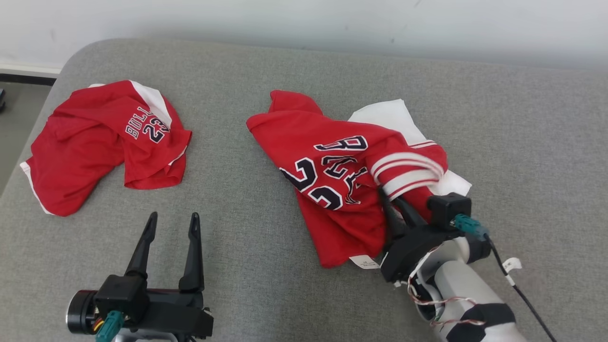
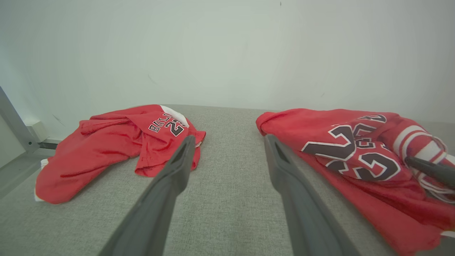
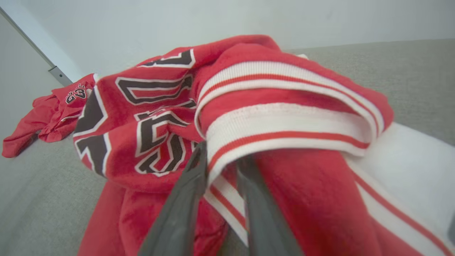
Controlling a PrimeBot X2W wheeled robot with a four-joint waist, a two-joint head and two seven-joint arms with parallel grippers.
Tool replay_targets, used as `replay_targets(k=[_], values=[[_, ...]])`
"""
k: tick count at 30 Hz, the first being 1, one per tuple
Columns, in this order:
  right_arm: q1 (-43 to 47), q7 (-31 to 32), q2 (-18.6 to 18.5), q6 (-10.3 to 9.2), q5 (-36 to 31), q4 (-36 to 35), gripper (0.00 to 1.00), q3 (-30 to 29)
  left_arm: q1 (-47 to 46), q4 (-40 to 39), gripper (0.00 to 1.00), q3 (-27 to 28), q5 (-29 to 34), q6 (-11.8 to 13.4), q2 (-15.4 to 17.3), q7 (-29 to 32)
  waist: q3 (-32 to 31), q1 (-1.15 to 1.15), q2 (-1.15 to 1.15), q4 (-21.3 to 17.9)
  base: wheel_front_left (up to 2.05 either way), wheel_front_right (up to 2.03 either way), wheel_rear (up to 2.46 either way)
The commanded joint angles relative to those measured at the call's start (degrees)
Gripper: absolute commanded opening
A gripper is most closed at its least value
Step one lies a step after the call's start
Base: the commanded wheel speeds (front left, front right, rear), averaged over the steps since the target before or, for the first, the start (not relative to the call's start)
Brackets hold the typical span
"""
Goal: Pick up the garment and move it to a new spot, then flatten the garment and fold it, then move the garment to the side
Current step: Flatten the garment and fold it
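**Right gripper pinched on the jersey's striped trim, left gripper spread wide**

You have two grippers and two red garments on one grey padded surface (image 1: 266, 294).

Nearest you, by the near edge toward the left, the left gripper (image 1: 173, 216) stands released. Its fingers are spread wide over bare fabric and touch neither garment.

Toward the near right, the right gripper (image 1: 390, 197) is clenched narrow on the red jersey (image 1: 327, 161). In the right wrist view its fingers (image 3: 176, 213) pinch a fold of the red-and-white striped trim (image 3: 284, 121) between them.

The jersey lies crumpled about the middle of the surface, slightly to the right, with its large dark numerals on top. A white label (image 1: 363, 261) sits at its near hem. White cloth (image 1: 389, 116) shows from beneath its far and right sides; you cannot tell whether it belongs to the jersey.

The second red garment (image 1: 95, 142), marked with small lettering and "23", is bunched by the left edge, well apart from the jersey. Its left corner comes right up to that edge.

For room to move, you have:
- a bare strip between the two garments, running from the near edge to the far edge;
- a wide bare stretch to the right of the jersey;
- a bare band along the far edge, where the surface meets the pale wall (image 1: 304, 19).

The far-left corner is rounded, with floor (image 1: 14, 123) beyond it.
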Motion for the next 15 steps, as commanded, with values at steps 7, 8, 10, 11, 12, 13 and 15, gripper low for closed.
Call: replay_targets(k=[7, 8, 10, 11, 12, 13, 15], values=[[-2.22, -3.61, -4.90, 0.18, -1.98, 0.12, 0.00, -2.18, 1.87, 0.45, 1.00, 1.68, 1.43, -0.95, -0.88, -0.19, -1.54, 0.00, 0.00, -2.48, 0.00, 0.00, 0.00], [-2.22, -3.76, -5.99, 0.18, -2.08, -0.66, 0.00, -2.50, 2.08, 0.61, 1.00, 1.76, 1.47, -1.15, -0.99, -0.19, -1.59, 0.00, 0.00, -2.88, 0.00, 0.00, 0.00], [-2.38, -3.72, -8.02, 0.18, -1.64, -2.48, 0.00, -3.28, 2.02, 0.68, 1.00, 1.95, 1.67, -1.45, -1.23, -0.19, -1.55, 0.00, 0.00, -3.62, 0.00, 0.00, 0.00], [-2.68, -3.30, -9.49, 0.18, -2.04, -3.47, 0.00, -3.62, 1.86, 0.82, 1.00, 1.85, 1.82, -1.68, -1.36, -0.19, -1.51, 0.00, 0.00, -3.87, 0.00, 0.00, 0.00], [-3.20, -2.83, -10.59, 0.18, -2.02, -4.62, 0.00, -3.91, 1.63, 0.86, 1.00, 1.77, 1.94, -1.63, -1.52, -0.19, -1.32, 0.00, 0.00, -4.12, 0.00, 0.00, 0.00], [-3.65, -2.25, -11.63, 0.18, -1.51, -5.77, 0.00, -4.23, 1.28, 0.82, 1.00, 1.64, 2.03, -1.84, -1.72, -0.19, -1.15, 0.00, 0.00, -4.26, 0.00, 0.00, 0.00], [-4.66, -0.76, -14.21, 0.18, -1.41, -7.40, 0.00, -5.07, 0.74, 1.00, 1.00, 1.23, 2.20, -2.15, -1.92, -0.19, -0.65, 0.00, 0.00, -4.29, 0.00, 0.00, 0.00]])
